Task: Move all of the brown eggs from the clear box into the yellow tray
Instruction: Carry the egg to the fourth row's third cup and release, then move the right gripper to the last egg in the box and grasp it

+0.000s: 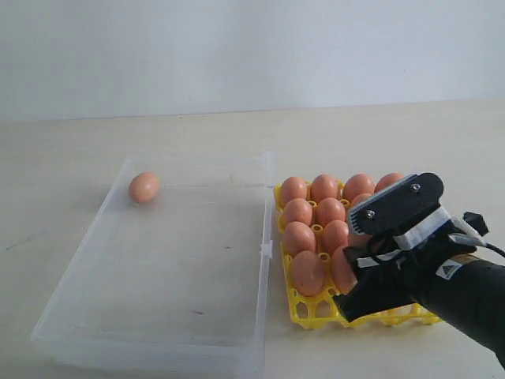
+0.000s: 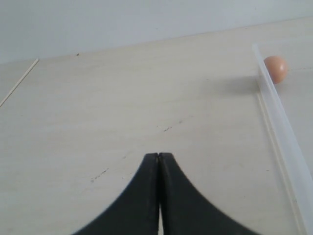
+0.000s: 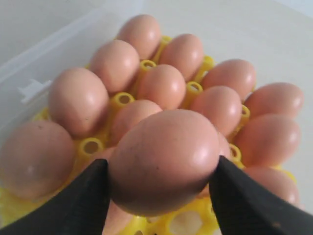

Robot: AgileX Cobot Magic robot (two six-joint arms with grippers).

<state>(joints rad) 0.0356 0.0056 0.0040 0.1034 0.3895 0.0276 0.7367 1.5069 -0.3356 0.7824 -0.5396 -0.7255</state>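
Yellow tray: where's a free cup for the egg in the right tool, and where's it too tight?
Free: empty cups along the yellow tray's near edge, by the right tool holding a brown egg. The clear box floor is bare but for a lone egg in its far-left corner. Crowded: the tray's farther rows, packed with eggs.

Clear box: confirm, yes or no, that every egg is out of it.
No, one brown egg lies inside the clear box, near its far left corner.
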